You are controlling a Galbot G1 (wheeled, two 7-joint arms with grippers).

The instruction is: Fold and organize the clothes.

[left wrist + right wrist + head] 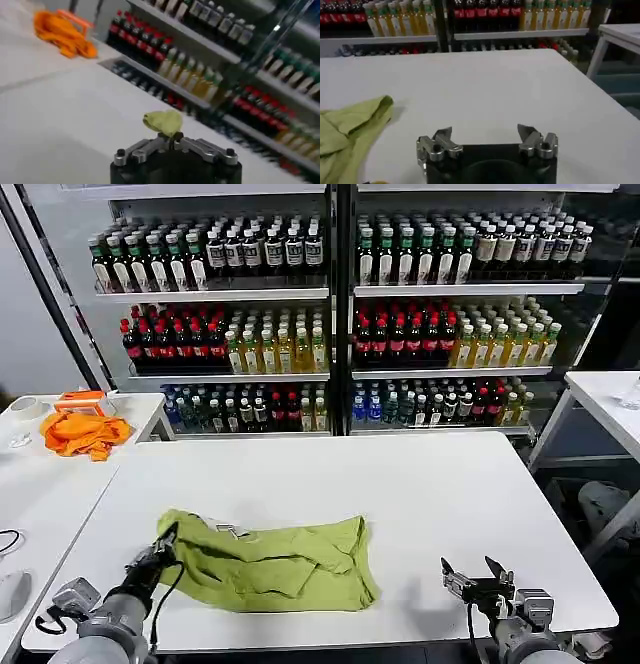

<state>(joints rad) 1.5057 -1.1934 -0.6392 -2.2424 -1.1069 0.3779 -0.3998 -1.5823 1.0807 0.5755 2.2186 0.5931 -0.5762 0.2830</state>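
Note:
The lime-green T-shirt (275,562) lies crumpled and partly folded near the front of the white table (400,484). My left gripper (168,540) is shut on the shirt's left edge; in the left wrist view a small tuft of green cloth (164,121) sticks up between the closed fingertips of the left gripper (172,137). My right gripper (476,573) hovers open near the table's front right, apart from the shirt. The right wrist view shows the right gripper (485,135) with jaws wide apart, nothing between them, and the shirt's edge (355,125) off to one side.
A bright orange cloth (84,432) lies on a side table at the back left. Shelves of bottles (340,314) stand behind the table. Another white table (610,399) is at the right. Bare tabletop lies beyond and to the right of the shirt.

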